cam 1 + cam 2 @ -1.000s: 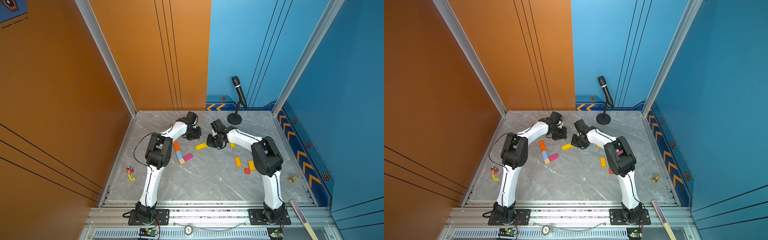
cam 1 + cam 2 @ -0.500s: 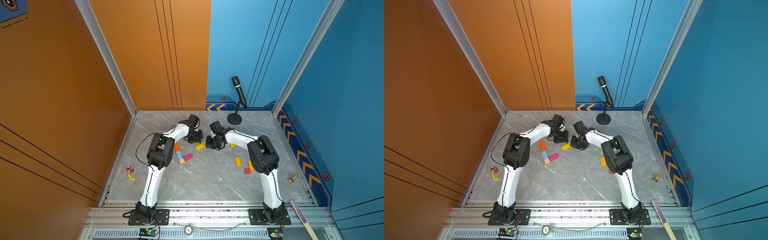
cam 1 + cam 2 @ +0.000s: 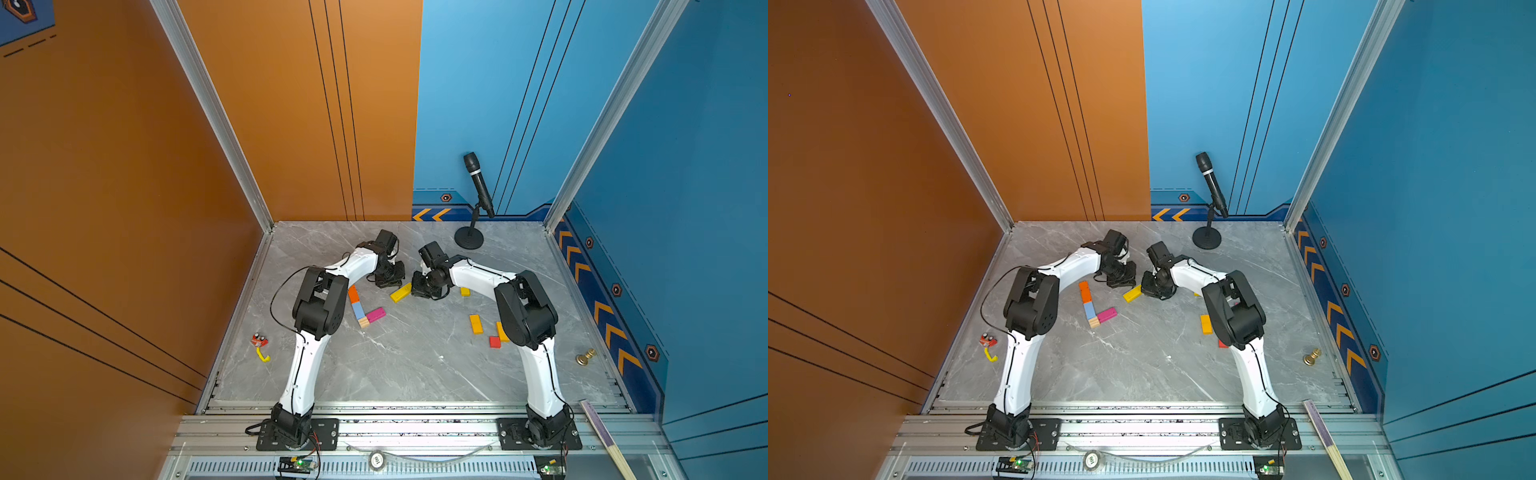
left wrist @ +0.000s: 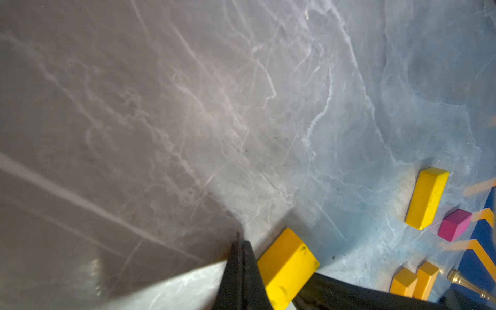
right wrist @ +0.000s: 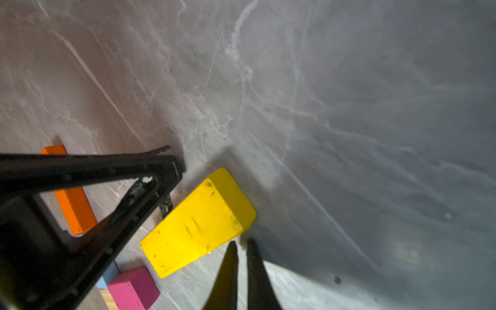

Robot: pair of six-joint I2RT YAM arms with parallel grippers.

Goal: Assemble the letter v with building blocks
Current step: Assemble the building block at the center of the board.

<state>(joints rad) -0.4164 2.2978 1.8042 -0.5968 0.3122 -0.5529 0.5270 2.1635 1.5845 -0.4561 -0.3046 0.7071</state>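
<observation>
A yellow block (image 3: 401, 292) (image 3: 1132, 293) lies flat near the table's middle, between my two grippers. The left gripper (image 4: 239, 241) (image 3: 388, 281) is shut on nothing, its tip on the table beside one long side of this block (image 4: 288, 265). Just off a corner of the same block (image 5: 198, 222) sits the right gripper (image 5: 241, 243) (image 3: 423, 287), its jaws open by a thin gap with nothing between them. An orange block (image 3: 353, 294), a light blue block (image 3: 357, 309) and a plain wood cube (image 3: 363, 322) form a line, and a pink block (image 3: 376, 314) angles off its end.
To the right lie a small yellow block (image 3: 465, 291), two amber blocks (image 3: 476, 323) (image 3: 501, 331) and a red cube (image 3: 494, 342). A microphone stand (image 3: 469, 239) is at the back, a brass knob (image 3: 585, 356) at the right edge, a small red-and-yellow item (image 3: 259, 343) at the left edge.
Both grippers have closed in on the yellow block from either side. The right gripper's jaws have parted slightly. The block has turned a little.
</observation>
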